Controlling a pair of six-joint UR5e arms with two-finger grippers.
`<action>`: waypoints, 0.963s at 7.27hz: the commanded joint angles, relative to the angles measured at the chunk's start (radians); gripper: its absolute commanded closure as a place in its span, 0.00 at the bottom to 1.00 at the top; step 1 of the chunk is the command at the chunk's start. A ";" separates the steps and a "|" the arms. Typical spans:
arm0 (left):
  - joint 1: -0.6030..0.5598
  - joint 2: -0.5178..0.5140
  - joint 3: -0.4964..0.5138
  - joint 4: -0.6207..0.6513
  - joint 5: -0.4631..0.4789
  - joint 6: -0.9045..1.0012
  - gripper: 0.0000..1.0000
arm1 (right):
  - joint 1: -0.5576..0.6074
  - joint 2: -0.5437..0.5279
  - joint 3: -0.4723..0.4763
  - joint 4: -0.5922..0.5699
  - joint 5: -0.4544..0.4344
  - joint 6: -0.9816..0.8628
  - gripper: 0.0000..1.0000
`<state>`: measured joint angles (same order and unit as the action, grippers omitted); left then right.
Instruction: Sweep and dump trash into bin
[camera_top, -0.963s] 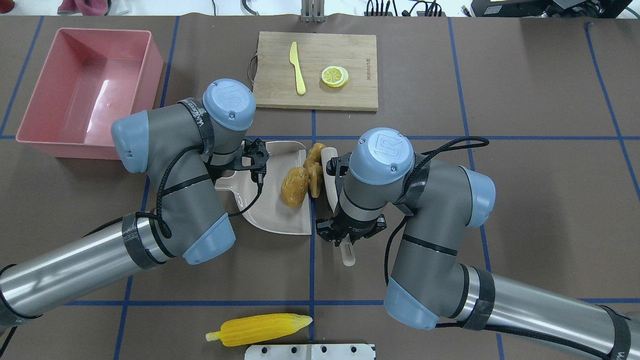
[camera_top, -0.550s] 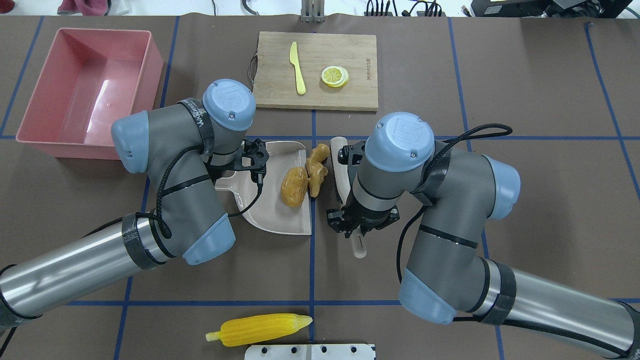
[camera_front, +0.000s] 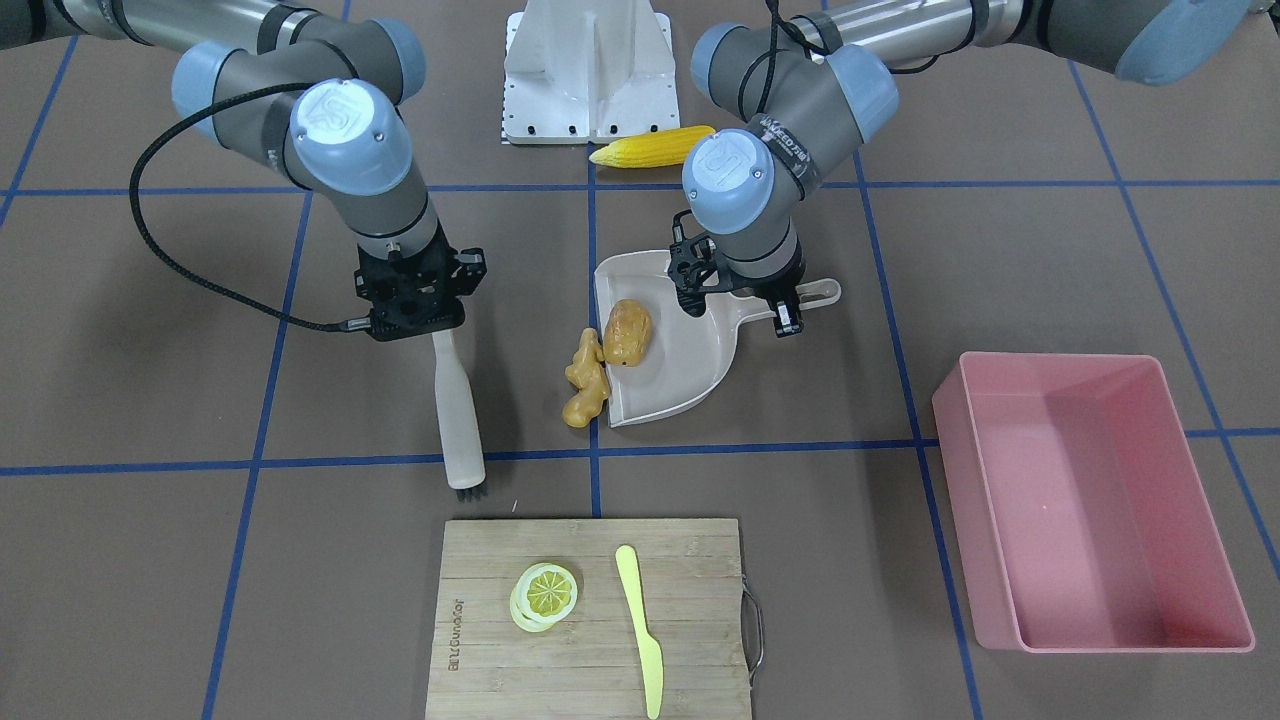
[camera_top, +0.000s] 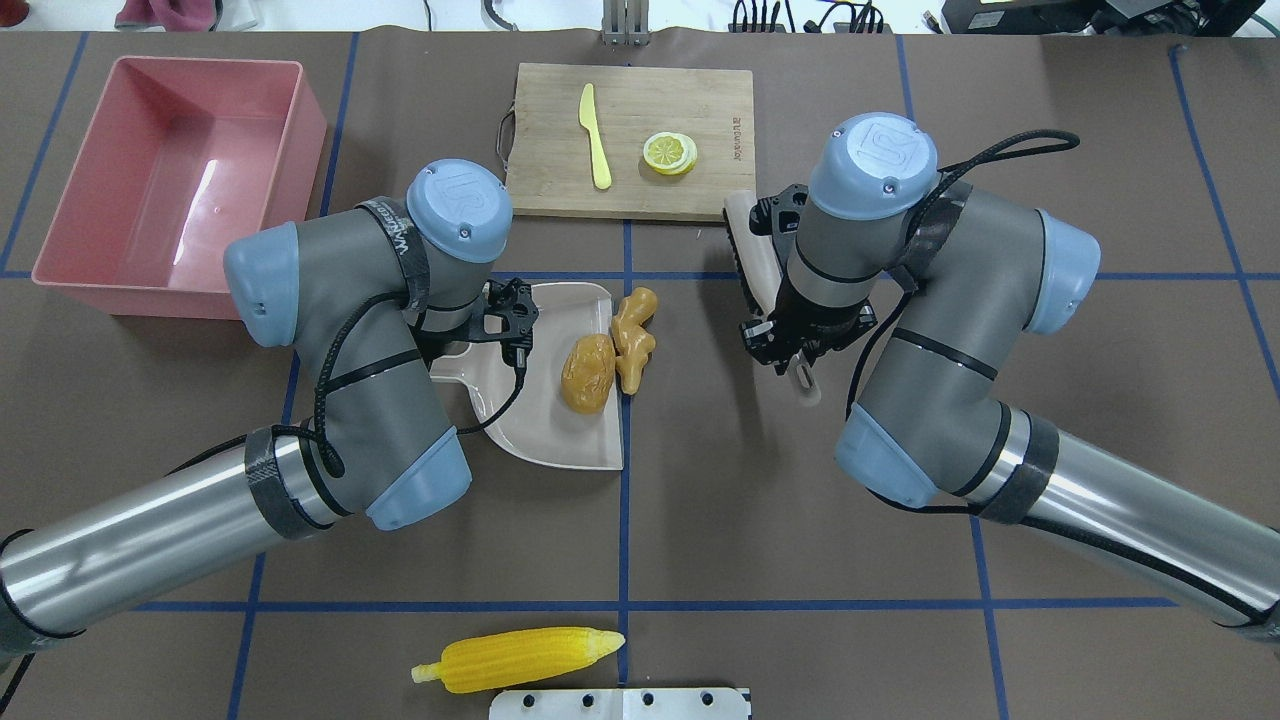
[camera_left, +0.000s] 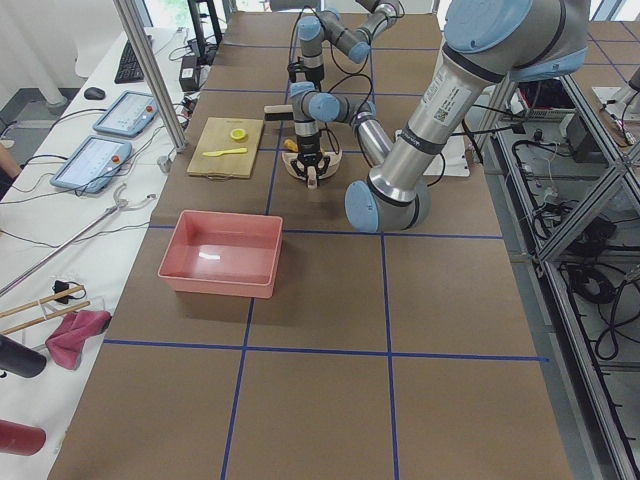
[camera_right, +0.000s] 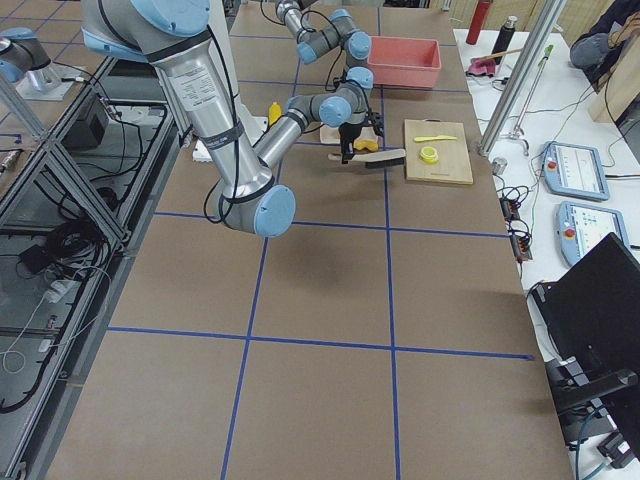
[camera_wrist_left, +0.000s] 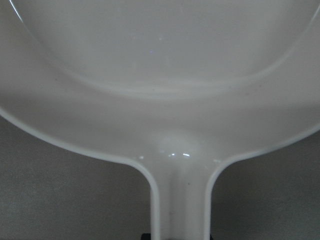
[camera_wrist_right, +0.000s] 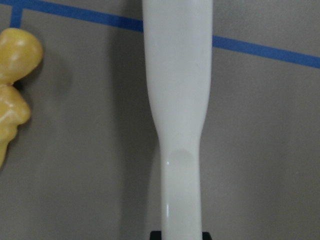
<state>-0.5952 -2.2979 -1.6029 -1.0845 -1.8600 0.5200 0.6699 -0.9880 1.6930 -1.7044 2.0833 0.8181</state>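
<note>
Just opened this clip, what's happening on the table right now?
A two-arm robot is sweeping toy food into a dustpan. The left hand grips the dustpan's handle; the right hand holds a brush off to the side, apart from the food. The potato sits on the pan's lip, the ginger lies just outside it on the table, and the corn lies by the robot's base. The pink bin is empty.

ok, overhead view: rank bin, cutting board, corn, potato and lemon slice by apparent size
Largest to smallest:
1. bin
2. cutting board
3. corn
4. potato
5. lemon slice, about half the size of the potato
</note>
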 joint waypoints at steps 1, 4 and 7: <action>0.000 0.000 0.001 0.000 -0.001 0.000 1.00 | 0.013 0.009 -0.032 -0.026 0.083 -0.027 1.00; 0.002 0.000 0.003 0.000 0.001 -0.002 1.00 | -0.093 0.017 0.040 -0.104 0.089 -0.020 1.00; 0.003 0.000 0.006 0.000 0.001 0.000 1.00 | -0.188 0.074 0.039 -0.109 0.029 0.099 1.00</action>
<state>-0.5927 -2.2969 -1.5981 -1.0845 -1.8592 0.5199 0.5068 -0.9331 1.7309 -1.8098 2.1262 0.8886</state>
